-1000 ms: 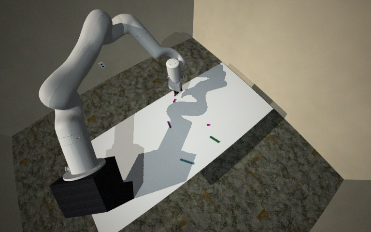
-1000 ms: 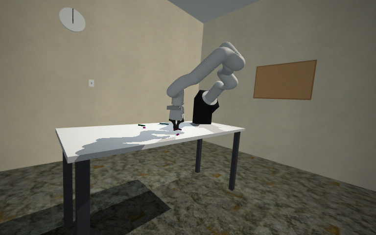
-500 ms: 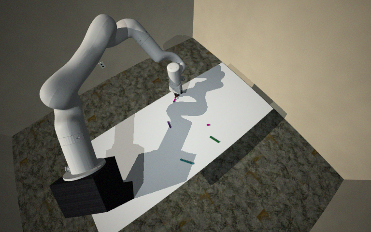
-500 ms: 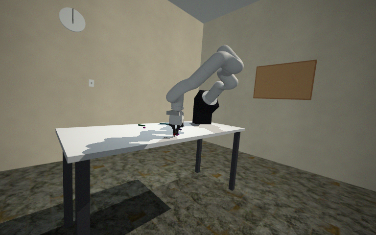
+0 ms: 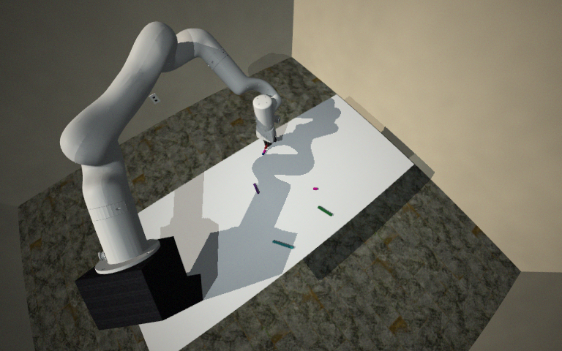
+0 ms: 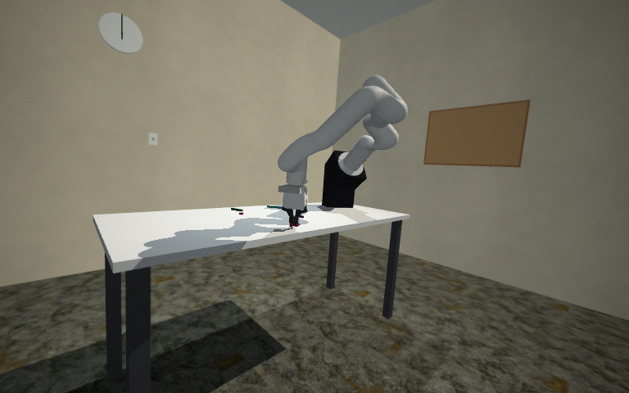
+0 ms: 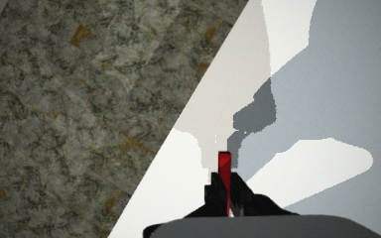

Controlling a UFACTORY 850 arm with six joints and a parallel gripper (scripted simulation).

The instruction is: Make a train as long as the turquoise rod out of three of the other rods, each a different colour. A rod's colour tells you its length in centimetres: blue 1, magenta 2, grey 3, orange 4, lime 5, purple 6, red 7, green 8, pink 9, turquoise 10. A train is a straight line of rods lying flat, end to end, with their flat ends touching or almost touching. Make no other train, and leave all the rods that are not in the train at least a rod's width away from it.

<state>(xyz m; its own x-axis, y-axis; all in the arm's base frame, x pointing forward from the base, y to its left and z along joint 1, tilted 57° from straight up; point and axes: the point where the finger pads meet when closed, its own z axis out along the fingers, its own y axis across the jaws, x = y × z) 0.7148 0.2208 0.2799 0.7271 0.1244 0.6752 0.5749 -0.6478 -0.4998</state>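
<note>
Gripper point(image 7: 227, 194) pinching red rod point(image 7: 224, 166); lower flat, butt its end to magenta rod point(image 5: 263, 151); keep line straight.

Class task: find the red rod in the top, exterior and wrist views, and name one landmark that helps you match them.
Top: red rod above centre, under the gripper, just above a short magenta rod.
Exterior: red rod only a speck between the dark fingers, centre, low over the table.
Wrist: red rod bottom centre, pointing up the picture, clamped by the black fingers.
Shared landmark: the white table's long edge beside the gripper.
</note>
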